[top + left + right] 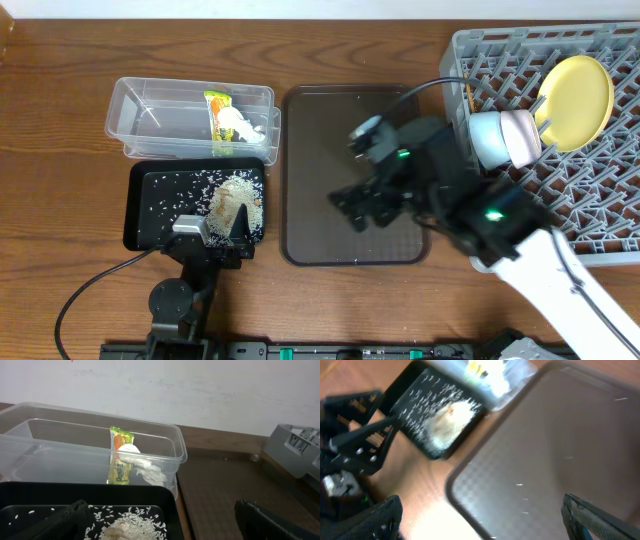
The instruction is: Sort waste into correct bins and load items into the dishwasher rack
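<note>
The overhead view shows the rack (600, 200) at the right, with the plate (577, 97) on edge and the blue bowl (484, 140) against the white bowl (522, 140). The left wrist view shows the wrapper (120, 457) and tissue (145, 469) inside the tub (50, 460), and rice (135, 521) in the black tray (75, 491). The left end effector (160, 510) gapes wide and empty over that tray. The right end effector (481, 505), equally wide and empty, hangs over the brown tray (560, 435). Its arm (560, 270) hides the rack's near corner.

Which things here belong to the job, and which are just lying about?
Job: clear plastic tub, green-yellow snack wrapper, crumpled white tissue, black rectangular tray, loose white rice, grey lattice rack, round yellow plate, white bowl, light blue bowl.
Lying about: dark brown serving tray.
</note>
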